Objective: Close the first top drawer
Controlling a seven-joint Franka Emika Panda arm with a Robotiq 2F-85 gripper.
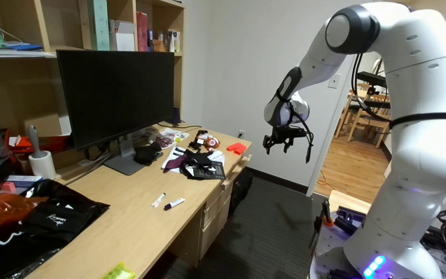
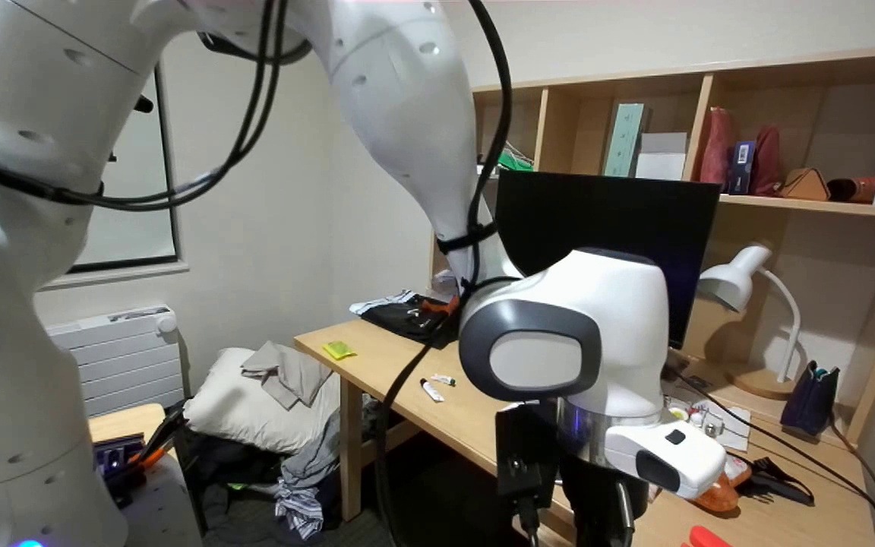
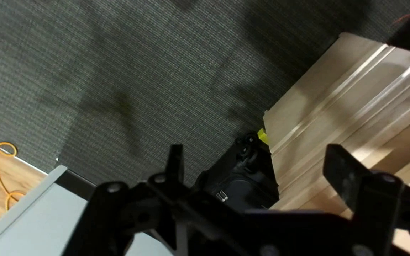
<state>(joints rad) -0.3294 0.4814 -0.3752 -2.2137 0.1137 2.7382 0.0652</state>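
The first top drawer [image 1: 239,167] is pale beige wood and juts out a little from under the desk's far end in an exterior view. The lower drawer fronts [image 1: 216,224] sit further in below it. In the wrist view the top drawer's front edge [image 3: 386,138] runs slantwise at the right, with a darker gap behind it. My gripper [image 1: 277,149] hangs in the air, beyond the drawer's front and apart from it. In the wrist view its fingers [image 3: 255,151] are wide apart with nothing held. In the other exterior view the arm hides most of the drawer and the fingers are out of the picture.
The desk [image 1: 130,217] carries a monitor [image 1: 118,97], cloth items [image 1: 198,161], markers [image 1: 174,204] and a red object [image 1: 237,148] near the drawer corner. A black bag [image 3: 240,185] stands on the floor beside the cabinet. A white wall [image 1: 246,77] is behind the gripper.
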